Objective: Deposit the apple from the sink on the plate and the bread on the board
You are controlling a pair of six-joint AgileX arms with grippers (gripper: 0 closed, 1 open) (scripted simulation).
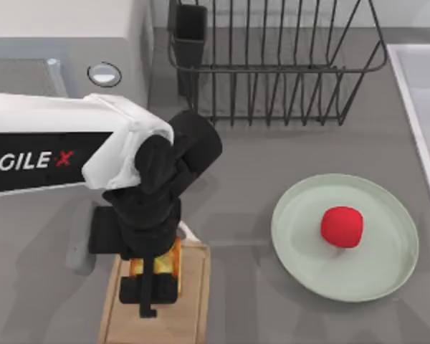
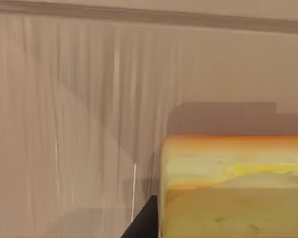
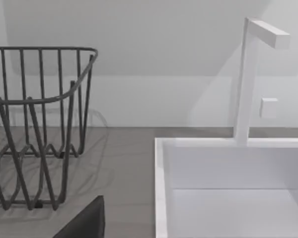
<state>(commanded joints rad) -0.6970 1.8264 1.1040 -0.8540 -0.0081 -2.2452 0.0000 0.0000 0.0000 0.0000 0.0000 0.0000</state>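
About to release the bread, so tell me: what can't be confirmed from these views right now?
- Bread: top view, mostly hidden under the left gripper; whether it touches the board is unclear.
- Board: cut by the top view's bottom edge.
- Sink: cut by the top view's right edge.
- Bread's far side: cut off in the left wrist view.

red apple [image 1: 342,226] on mint plate [image 1: 301,251], golden bread [image 1: 173,256] over wooden board [image 1: 190,308], white-rimmed sink [image 1: 416,107] at right

A kitchen: sink [image 3: 228,188], tap [image 3: 248,79], wire dish rack [image 1: 272,64]
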